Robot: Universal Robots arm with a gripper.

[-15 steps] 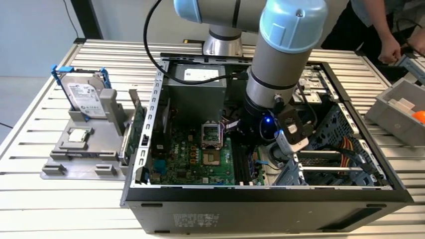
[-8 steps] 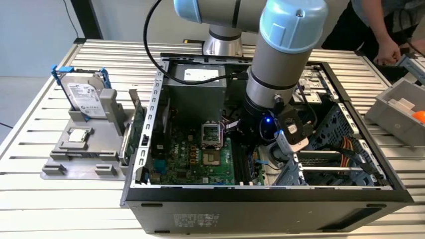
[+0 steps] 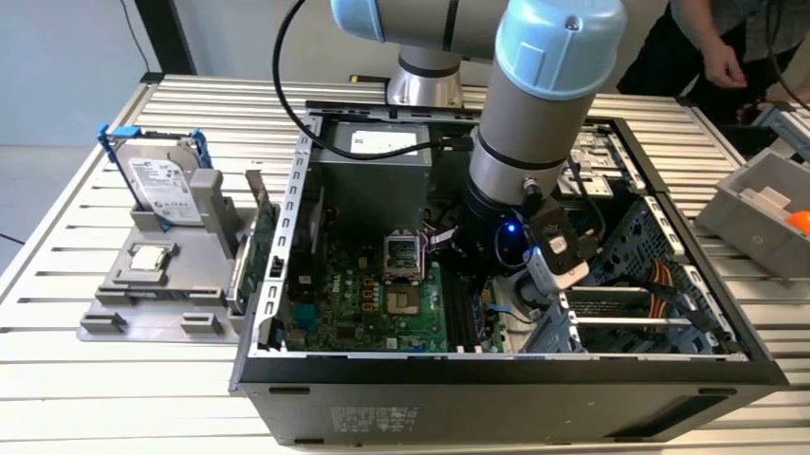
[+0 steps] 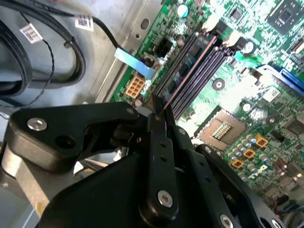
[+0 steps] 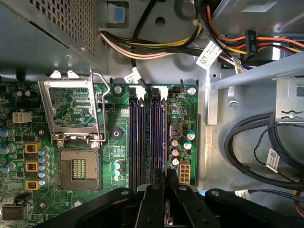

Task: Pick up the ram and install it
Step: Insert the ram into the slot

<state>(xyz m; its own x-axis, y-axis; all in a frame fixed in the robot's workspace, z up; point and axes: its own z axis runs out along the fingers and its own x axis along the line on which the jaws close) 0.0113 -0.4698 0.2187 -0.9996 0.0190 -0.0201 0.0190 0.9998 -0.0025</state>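
Gripper (image 4: 159, 116) down inside the open computer case (image 3: 272, 370), over the memory slots (image 5: 147, 137) of the motherboard (image 3: 367, 303). In both wrist views the two black fingers (image 4: 159, 156) are drawn close together on the near end of a thin edge-on board, which I take to be the ram (image 4: 187, 76): pinched, not free. The stick runs away from the fingers along the slots, its edge lying in or just over one of them; cannot tell whether it is fully seated.

Handling, judged: light, stiff, thin, brittle at the chips and contact edge. Best held by the long top edge or short ends, pressed straight down, no twisting.

The second wrist view gives the coppery line of the stick's edge and the white latches (image 4: 232, 40) at the far end of the slots. The first wrist view looks straight along the slots, with the open CPU socket (image 5: 78, 168) beside them. The exterior view places the arm (image 3: 532, 114) in the case, with a hard drive (image 3: 165, 185) standing on a grey holder (image 3: 152, 294) outside, on the exterior view's left.
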